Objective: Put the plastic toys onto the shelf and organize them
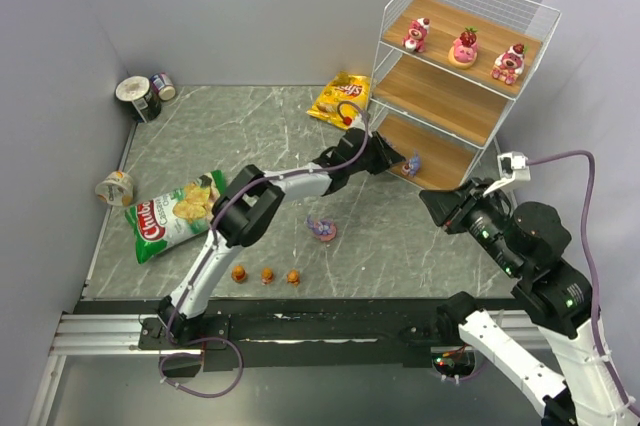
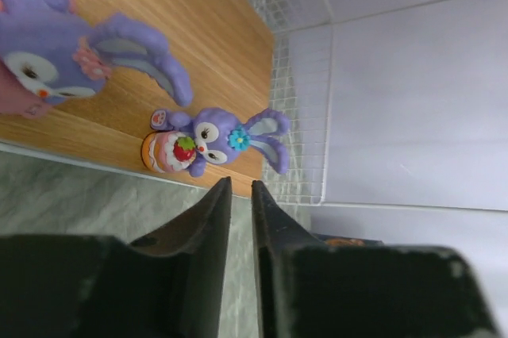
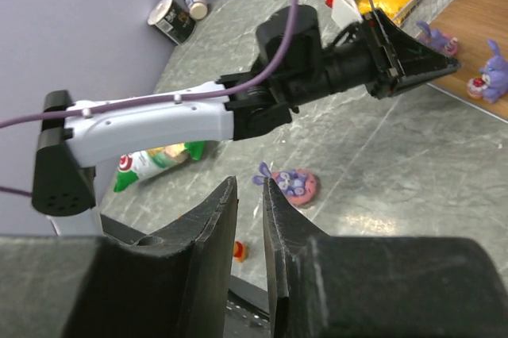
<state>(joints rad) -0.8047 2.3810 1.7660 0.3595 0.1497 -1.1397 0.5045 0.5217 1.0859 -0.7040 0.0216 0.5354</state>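
Left end effector [image 2: 240, 183] a slit apart, empty, near purple bunny toy [image 2: 221, 138] on shelf [image 2: 198, 28]; right end effector [image 3: 249, 183] likewise.

Pale lavender-grey walls [image 1: 250, 6] enclose a grey-green marbled surface [image 1: 400, 256], evenly lit, with a metal rail [image 1: 100, 331] along its near edge.

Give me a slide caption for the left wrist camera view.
Left end effector, narrowly open and empty, facing a purple bunny toy and a closer purple bunny on the wooden shelf board.
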